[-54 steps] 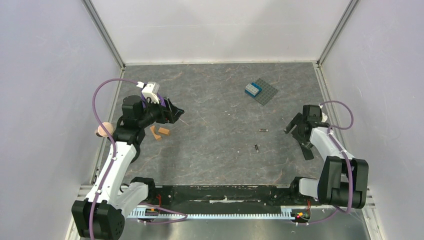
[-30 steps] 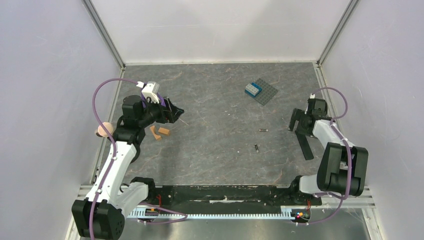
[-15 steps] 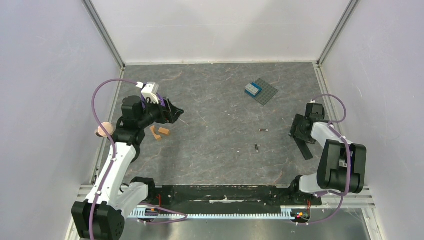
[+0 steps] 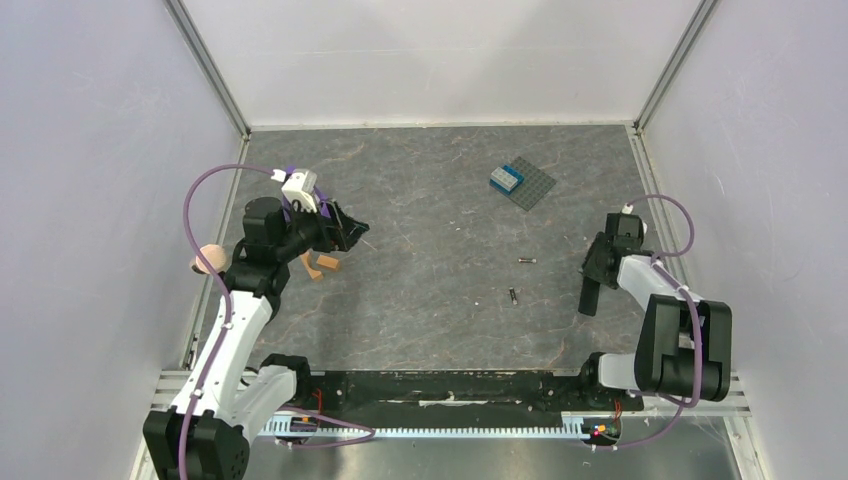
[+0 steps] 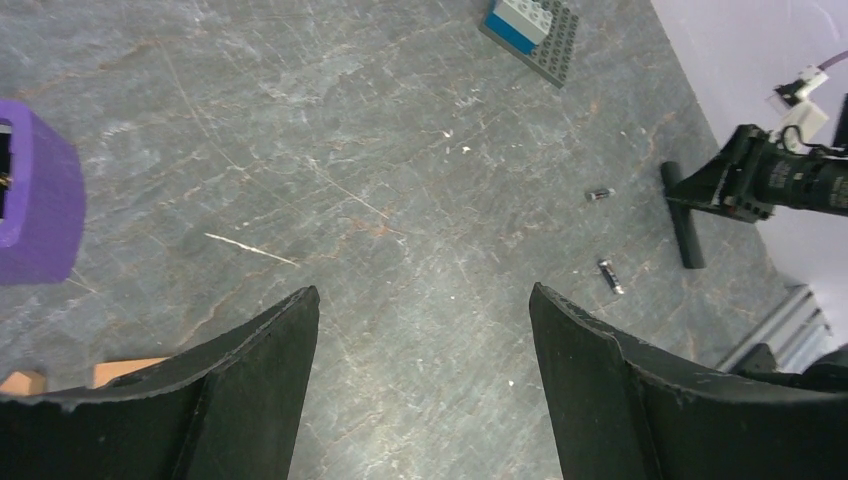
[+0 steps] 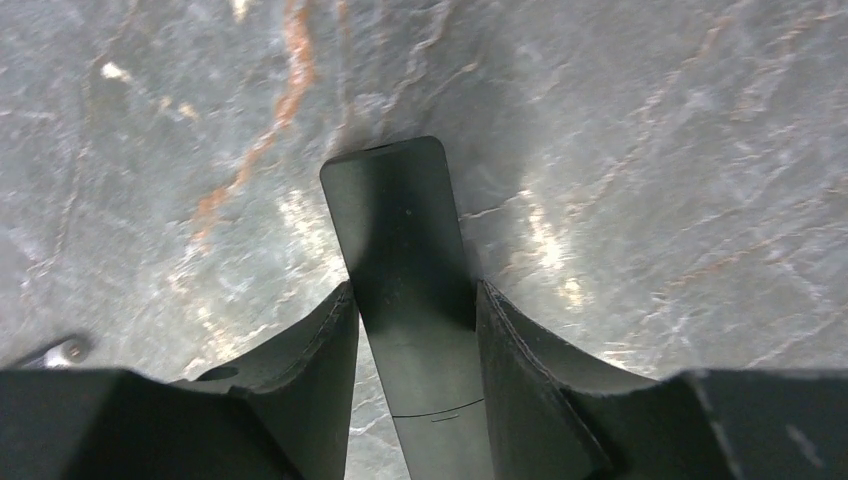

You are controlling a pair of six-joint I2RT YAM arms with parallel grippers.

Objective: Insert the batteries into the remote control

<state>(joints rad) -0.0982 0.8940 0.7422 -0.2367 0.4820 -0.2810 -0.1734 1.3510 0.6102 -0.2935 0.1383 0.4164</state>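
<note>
The remote control (image 6: 400, 230) is clamped across its width by the right gripper (image 6: 415, 290) – the left gripper (image 5: 422, 295) is held spread wide – while the batteries (image 4: 513, 296) are seen lying loose on the table (image 4: 430, 200).

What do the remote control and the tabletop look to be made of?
The remote control looks like matte black plastic: smooth, with an even dull sheen. The tabletop is a grey stone-look surface with pale and rusty veins. I cannot tell whether it is real stone or a printed mat.
</note>
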